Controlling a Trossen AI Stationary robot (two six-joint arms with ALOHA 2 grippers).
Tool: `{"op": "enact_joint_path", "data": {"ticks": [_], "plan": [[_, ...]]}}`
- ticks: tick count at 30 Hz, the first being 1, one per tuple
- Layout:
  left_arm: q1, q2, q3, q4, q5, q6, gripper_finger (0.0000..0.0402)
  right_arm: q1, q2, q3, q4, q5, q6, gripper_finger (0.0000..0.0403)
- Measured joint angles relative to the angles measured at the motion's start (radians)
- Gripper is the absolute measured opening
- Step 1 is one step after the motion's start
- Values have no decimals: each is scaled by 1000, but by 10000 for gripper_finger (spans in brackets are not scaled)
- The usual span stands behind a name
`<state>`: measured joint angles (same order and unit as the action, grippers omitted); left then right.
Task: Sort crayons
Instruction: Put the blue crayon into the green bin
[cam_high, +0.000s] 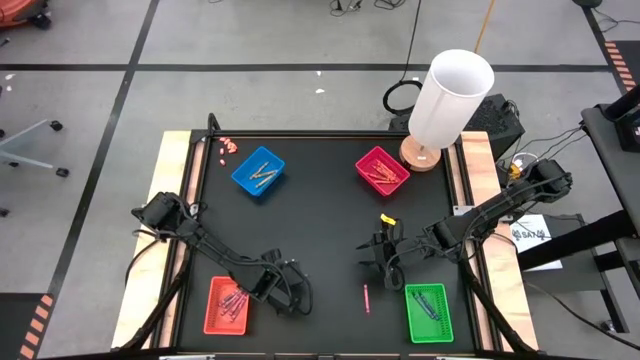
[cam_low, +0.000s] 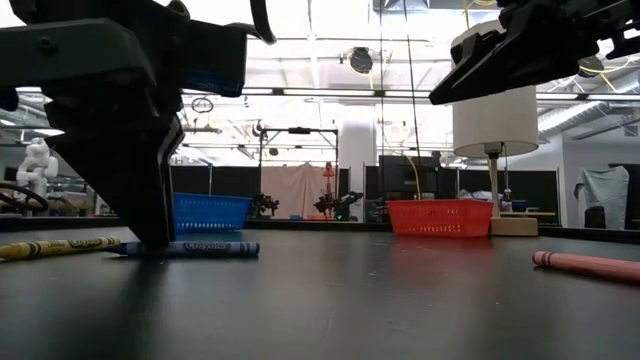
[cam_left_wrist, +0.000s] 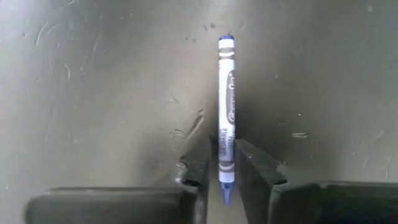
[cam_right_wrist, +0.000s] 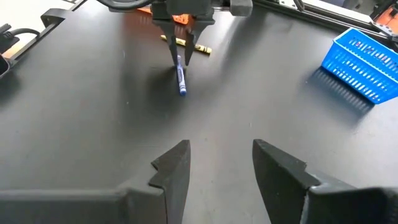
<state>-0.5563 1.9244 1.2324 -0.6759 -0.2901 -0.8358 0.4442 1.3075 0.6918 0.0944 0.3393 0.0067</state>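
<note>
Down on the black table (cam_high: 320, 200), just right of the red tray (cam_high: 227, 306), the left gripper (cam_left_wrist: 225, 177) straddles a blue crayon (cam_left_wrist: 226, 112), fingers barely apart. Farther right, the right gripper (cam_right_wrist: 214, 165) hovers open.

A robotics lab: a black worktable (cam_high: 330, 215) stands on a grey floor marked with black tape lines (cam_high: 130, 70), cables (cam_high: 405, 95) trailing nearby, while a white humanoid robot (cam_low: 36, 160), exposed ceiling ducts and equipment racks fill the hall behind.
</note>
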Motion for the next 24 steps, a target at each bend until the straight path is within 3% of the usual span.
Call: {"op": "enact_joint_path", "data": {"ticks": [6, 11, 24], "plan": [[-1, 34, -4, 8, 34, 40, 10, 0, 0, 0, -1, 0, 0, 157], [1, 50, -5, 11, 53, 64, 13, 0, 0, 0, -1, -1, 0, 157], [-4, -50, 2, -2, 27, 118, 2, 0, 0, 0, -1, -1, 0, 157]]}}
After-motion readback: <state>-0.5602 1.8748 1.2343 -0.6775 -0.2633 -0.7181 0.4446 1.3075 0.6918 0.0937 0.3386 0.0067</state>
